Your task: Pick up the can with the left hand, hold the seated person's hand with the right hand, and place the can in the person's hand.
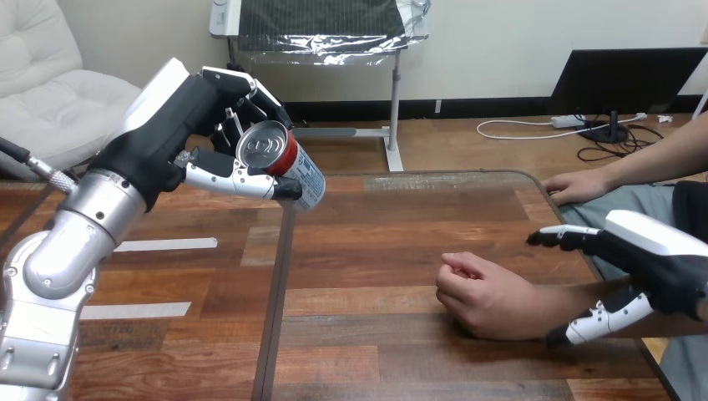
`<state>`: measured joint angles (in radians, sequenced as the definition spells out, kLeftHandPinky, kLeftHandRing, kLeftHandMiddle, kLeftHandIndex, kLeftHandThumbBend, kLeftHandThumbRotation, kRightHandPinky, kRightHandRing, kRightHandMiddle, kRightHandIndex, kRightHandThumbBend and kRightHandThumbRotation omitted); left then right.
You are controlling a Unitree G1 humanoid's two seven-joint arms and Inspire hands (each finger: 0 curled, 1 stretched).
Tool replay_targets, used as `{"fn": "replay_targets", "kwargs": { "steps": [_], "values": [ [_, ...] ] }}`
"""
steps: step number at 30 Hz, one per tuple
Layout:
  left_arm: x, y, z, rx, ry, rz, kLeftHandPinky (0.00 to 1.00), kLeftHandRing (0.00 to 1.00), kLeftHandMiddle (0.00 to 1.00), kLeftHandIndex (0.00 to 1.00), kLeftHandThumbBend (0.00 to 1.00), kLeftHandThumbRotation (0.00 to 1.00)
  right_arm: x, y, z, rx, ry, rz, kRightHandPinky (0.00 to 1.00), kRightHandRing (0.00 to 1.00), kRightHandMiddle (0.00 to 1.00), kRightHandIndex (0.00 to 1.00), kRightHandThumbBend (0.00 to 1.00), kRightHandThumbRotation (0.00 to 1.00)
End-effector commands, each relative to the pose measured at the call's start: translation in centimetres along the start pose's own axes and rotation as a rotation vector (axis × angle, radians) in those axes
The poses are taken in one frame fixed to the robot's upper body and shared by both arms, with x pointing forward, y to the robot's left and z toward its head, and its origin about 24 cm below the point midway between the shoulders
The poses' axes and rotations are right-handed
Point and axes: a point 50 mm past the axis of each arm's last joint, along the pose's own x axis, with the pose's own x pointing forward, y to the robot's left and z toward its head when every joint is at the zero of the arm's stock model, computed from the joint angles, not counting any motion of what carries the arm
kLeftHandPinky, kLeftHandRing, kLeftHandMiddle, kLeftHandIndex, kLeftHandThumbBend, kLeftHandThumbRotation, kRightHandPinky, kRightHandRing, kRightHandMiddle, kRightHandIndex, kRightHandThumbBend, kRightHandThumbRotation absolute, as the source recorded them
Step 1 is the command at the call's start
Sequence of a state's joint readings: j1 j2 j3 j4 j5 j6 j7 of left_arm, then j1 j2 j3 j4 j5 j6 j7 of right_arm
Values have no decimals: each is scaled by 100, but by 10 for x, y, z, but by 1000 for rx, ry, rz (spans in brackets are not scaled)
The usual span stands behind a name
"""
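Above the table's (376,251) left half, my left hand (192,142) holds the can (284,163) raised clear of the wood. Its fingers and thumb are clamped round the can, whose silver top tilts toward the camera. At the right edge, my right hand (659,263) sits at the person's wrist, fingers and thumb spread with the wrist between them; I cannot tell whether they touch it. The person's hand (484,296) rests on the table, loosely curled, well apart from the can.
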<state>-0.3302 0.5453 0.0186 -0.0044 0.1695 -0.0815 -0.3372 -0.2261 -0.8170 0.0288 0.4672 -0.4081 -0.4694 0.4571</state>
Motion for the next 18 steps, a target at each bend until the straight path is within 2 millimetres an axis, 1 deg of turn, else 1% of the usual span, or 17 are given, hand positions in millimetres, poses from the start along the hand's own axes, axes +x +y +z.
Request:
{"fn": "replay_targets", "kwargs": {
  "steps": [1,18],
  "values": [
    [2,17,18,28,-76,56,23,29,34,38,62,0,6,-20,7,-67,-27,-32,87,88,89,88,100,31],
    [2,17,16,22,-81,48,23,29,35,38,62,0,15,-12,5,-124,-2,28,86,87,88,86,100,19]
  ]
}}
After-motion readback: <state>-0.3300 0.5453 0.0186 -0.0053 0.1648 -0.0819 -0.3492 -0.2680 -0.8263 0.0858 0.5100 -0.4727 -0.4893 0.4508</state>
